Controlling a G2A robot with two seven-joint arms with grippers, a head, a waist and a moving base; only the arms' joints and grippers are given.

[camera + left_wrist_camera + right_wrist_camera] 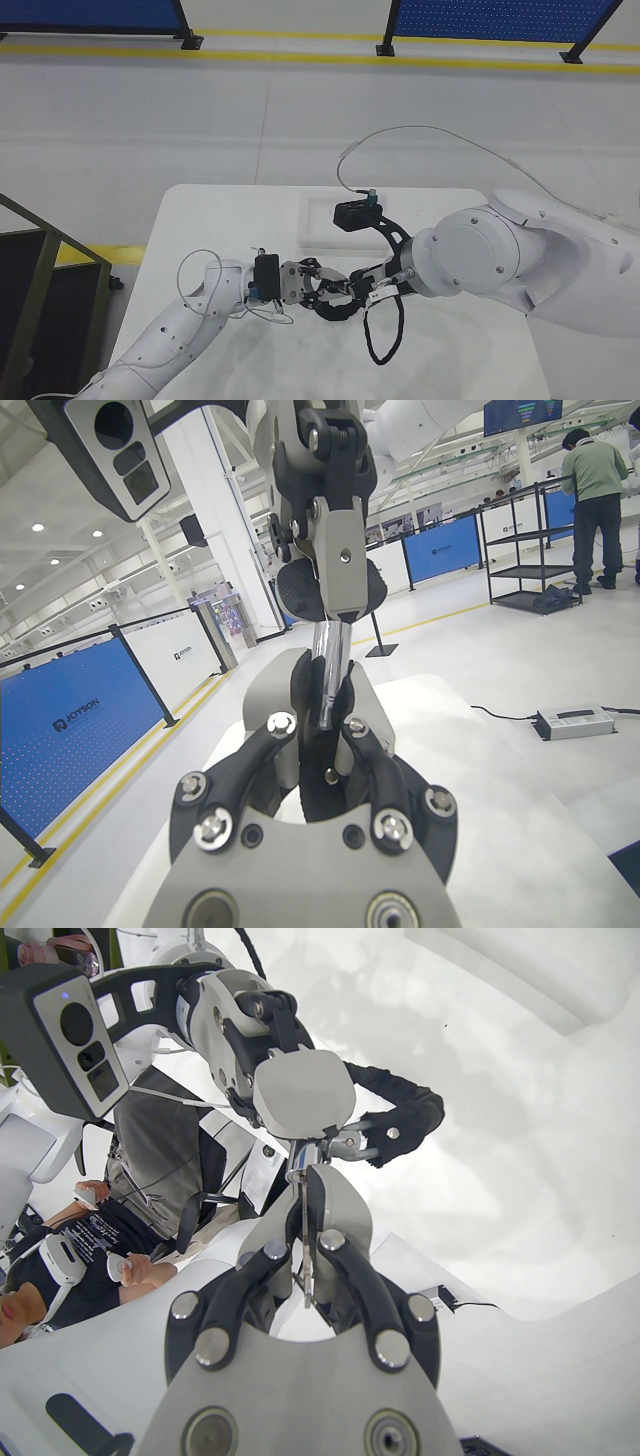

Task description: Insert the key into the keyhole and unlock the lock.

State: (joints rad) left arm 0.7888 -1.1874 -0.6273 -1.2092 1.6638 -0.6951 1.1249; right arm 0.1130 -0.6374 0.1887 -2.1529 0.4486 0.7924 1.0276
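Above the middle of the table my two grippers meet tip to tip. My left gripper [325, 672] is shut on the lock [327, 680], a short chrome cylinder whose free end points at the other arm. My right gripper [306, 1193] is shut on the key [305, 1233], a thin flat metal blade held edge-on. The key's tip sits at the end face of the lock [302, 1158]; how deep it goes is hidden by the fingers. From above, the left gripper [305, 282] and the right gripper [338, 298] face each other.
The white table [220, 220] carries a flat white tray [320, 225] at its back edge. A black cable loop [385, 335] hangs under the right wrist. A grey power adapter [575, 722] lies on the floor beyond the table.
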